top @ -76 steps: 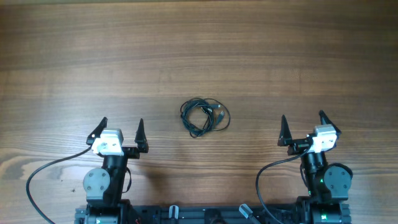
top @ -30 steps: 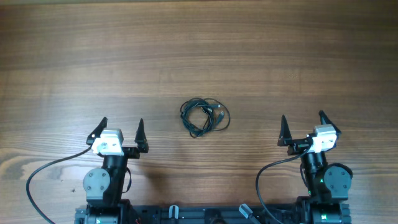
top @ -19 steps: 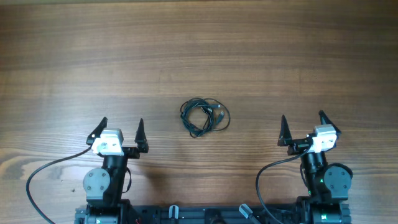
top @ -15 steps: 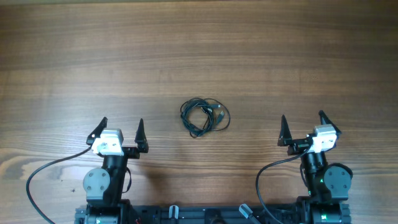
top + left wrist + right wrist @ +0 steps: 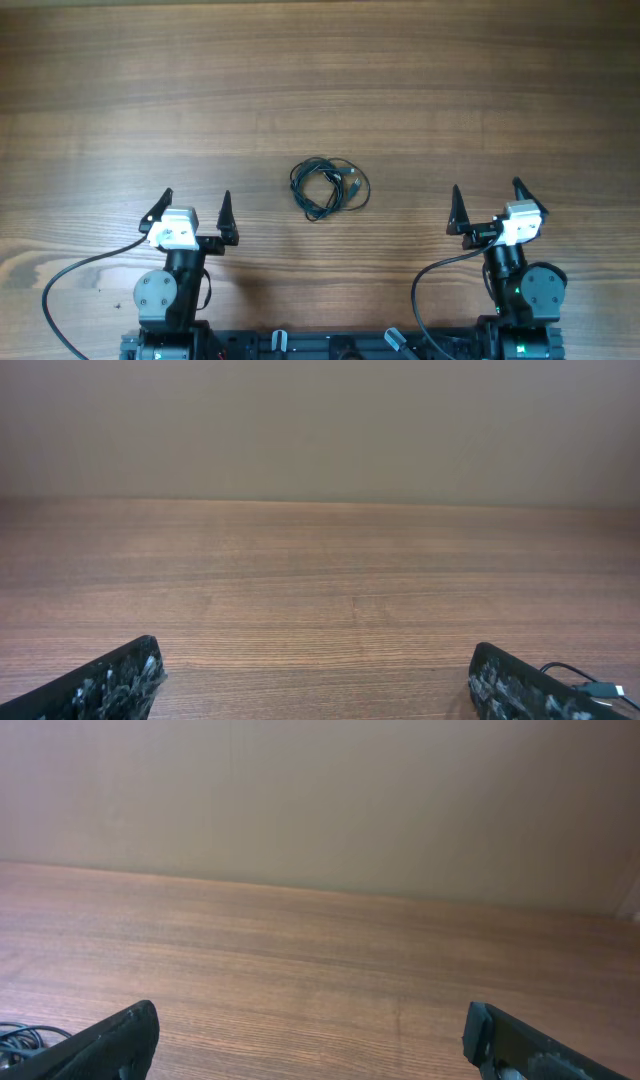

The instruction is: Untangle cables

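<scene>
Your thin black cables [image 5: 328,188] lie coiled at frame centre on the brown wooden table [image 5: 400,80], untouched, since the left gripper [image 5: 196,200] and right gripper [image 5: 487,190] sit at the lower corners, jaws wide and empty.

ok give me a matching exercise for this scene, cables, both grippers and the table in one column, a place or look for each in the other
Things:
1. cables
2. left gripper
3. right gripper
4. table

Descriptions:
A. brown wood grain
B. open; its wrist view catches a bit of cable at lower left
C. small black tangle lying mid-table, nothing touching it
D. open; its wrist view catches a bit of cable at lower right

Pairs: 1-C, 2-D, 3-B, 4-A
</scene>
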